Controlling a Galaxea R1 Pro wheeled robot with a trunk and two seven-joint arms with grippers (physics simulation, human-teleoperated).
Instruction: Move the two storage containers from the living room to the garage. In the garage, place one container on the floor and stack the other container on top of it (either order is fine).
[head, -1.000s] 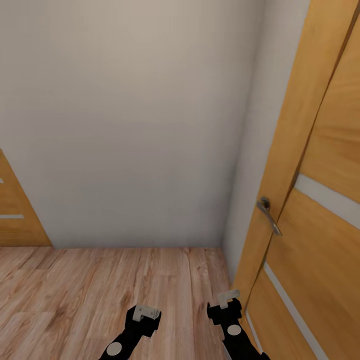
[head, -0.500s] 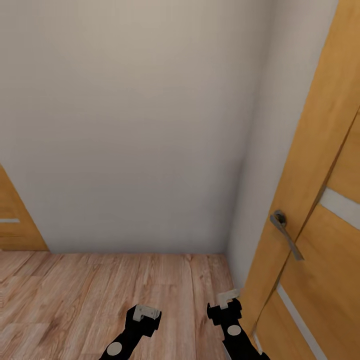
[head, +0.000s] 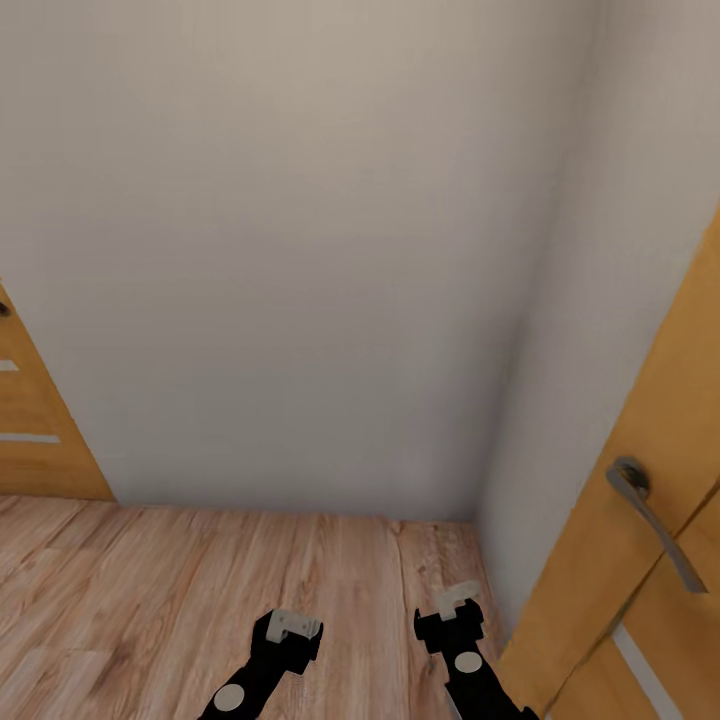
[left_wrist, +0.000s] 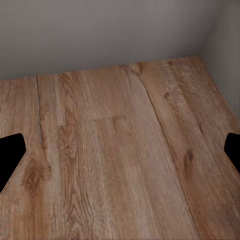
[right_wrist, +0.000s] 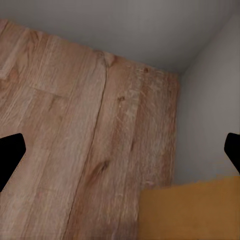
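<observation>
Rightward-shifted view: grainy plank floor (head: 200, 580), smooth wooden door (head: 640, 560).

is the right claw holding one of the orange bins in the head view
No, the right claw is open and empty above the wood-plank floor, beside the wooden door.

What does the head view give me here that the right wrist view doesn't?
Head view alone: the door handle on the right-hand wooden door, a second wooden door at far left, and both grippers, left and right, empty. Right wrist view alone: its own dark fingers spread at the frame edges. Shared: the wood-plank floor, white corner walls, and the orange door's edge.
</observation>
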